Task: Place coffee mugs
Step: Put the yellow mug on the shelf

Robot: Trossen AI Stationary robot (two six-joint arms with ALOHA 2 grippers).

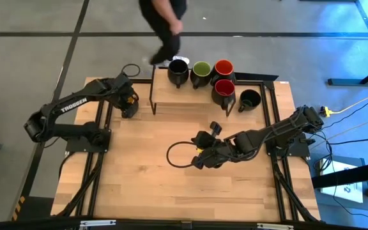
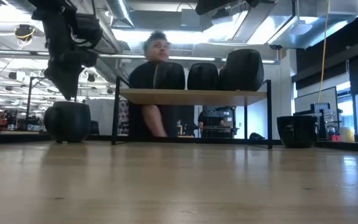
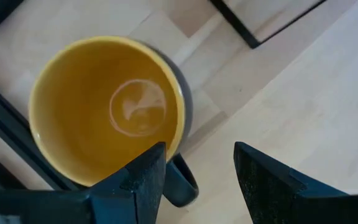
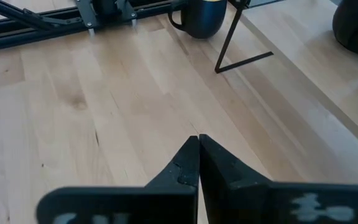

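Note:
A black coffee mug with a yellow inside (image 3: pixel 107 112) stands upright on the table at the far left (image 2: pixel 67 121); its handle (image 3: pixel 180 184) points toward my left gripper. My left gripper (image 3: pixel 197 165) hovers open just above it (image 2: pixel 64 78), pointing steeply down and touching nothing; in the high view it (image 1: pixel 130 102) hides the mug. Several mugs stand on a low wooden shelf (image 1: pixel 190 96) at the far edge: black inside (image 1: pixel 177 70), green (image 1: pixel 201 70), red (image 1: pixel 223 67), red (image 1: pixel 224 89). Another black mug (image 1: pixel 249 99) stands by the shelf's right end (image 2: pixel 297 130). My right gripper (image 1: pixel 199 158) is shut mid-table and holds nothing (image 4: pixel 197 155).
The shelf's black metal legs (image 2: pixel 115 112) stand close to the right of the yellow mug. A person (image 1: pixel 165 25) moves behind the table's far edge. A black cable loop (image 1: pixel 176 156) hangs by my right gripper. Bare wood stretches across the near half of the table (image 1: pixel 171 191).

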